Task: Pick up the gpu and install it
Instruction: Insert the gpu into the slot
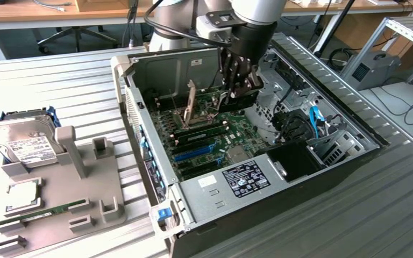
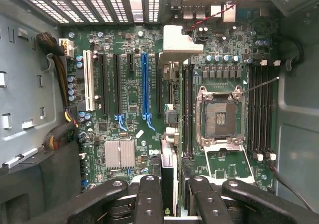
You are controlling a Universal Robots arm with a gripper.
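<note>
**Wrist and exterior views of the open computer.** Nearest the wrist camera are my black fingers (image 2: 148, 196). My gripper (image 2: 172, 204) is half closed and pinches the gpu (image 2: 168, 171). The card appears edge-on as a thin strip running away from the lens, and it ends in its silver bracket (image 2: 180, 42).

I hold the card on edge, probably so that its connector edge can face the motherboard (image 2: 127, 64) and so that the bracket points toward the perforated rear wall (image 2: 89, 7), where such brackets seat.

The card hangs over the row of long slots, just beside the blue slot (image 2: 144, 84) and between it and the empty processor socket (image 2: 219, 117). From these views I cannot tell whether its lower edge already touches a slot.

In the exterior view my arm reaches down into the computer case (image 1: 214, 188), which lies on its side with its cover off. That leaves the board facing up, so I can come at it from above.

Well apart from the case, toward the exterior view's left, stands a grey parts holder (image 1: 84, 209). It keeps a hard drive (image 1: 23, 145) and a memory stick (image 1: 45, 212) upright or slotted, presumably so each can be gripped easily. Several of its pockets are vacant.

Both the case and the holder rest on the ribbed metal table (image 1: 378, 215).
</note>
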